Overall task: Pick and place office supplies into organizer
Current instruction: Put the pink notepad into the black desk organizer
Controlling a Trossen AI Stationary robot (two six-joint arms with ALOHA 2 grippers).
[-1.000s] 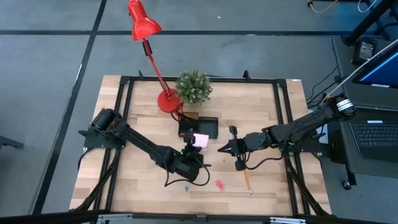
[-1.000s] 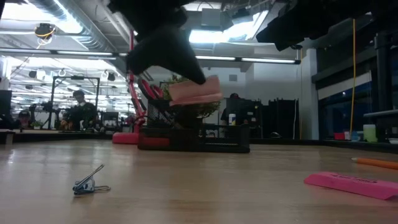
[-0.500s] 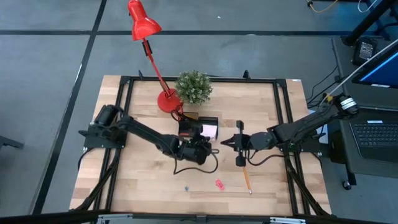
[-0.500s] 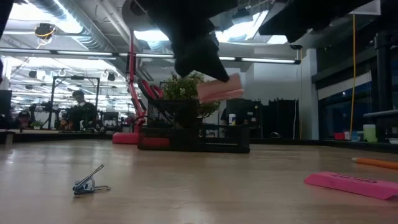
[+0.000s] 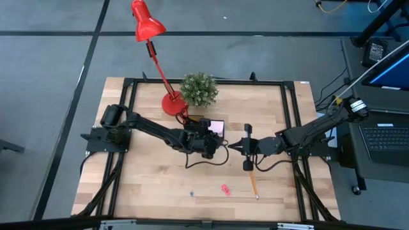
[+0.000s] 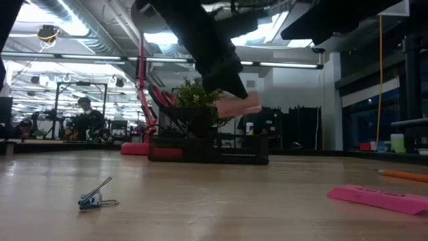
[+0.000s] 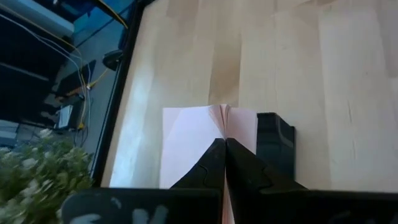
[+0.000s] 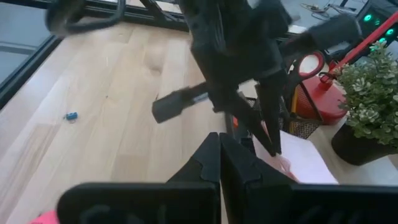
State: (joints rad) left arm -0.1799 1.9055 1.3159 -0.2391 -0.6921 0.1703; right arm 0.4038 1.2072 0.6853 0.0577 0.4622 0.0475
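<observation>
My left gripper [image 5: 211,134] is shut on the pink sticky-note pad [image 5: 217,126] and holds it over the black organizer [image 6: 227,157], which stands near the table's middle in front of the plant. In the low view the pad [image 6: 237,106] hangs just above the organizer's top. My right gripper [image 5: 230,147] is shut and holds nothing, hovering just right of the organizer. A small blue binder clip [image 6: 97,195], a pink bit [image 5: 225,189] and an orange pencil [image 5: 254,185] lie on the near part of the table. My left gripper pinches the sticky-note pad between its two fingers [image 7: 211,162], at the pad's edge [image 7: 217,127] nearest the wrist. The fingers slant down from the table's left and near side. The pad is lifted clear and tilted, jutting out beyond the fingertips above the organizer.
The red lamp's base [image 5: 171,103] and the potted plant [image 5: 199,89] stand just behind the organizer. A flat pink piece [image 6: 378,199] lies at the low view's right. Bare wood stretches across the table's left and near parts.
My left gripper has carried the pad from the near side toward the far edge and slightly rightward, up to the organizer. The pad stays pinched and now hangs over the organizer. My right gripper drew back slightly to the right.
</observation>
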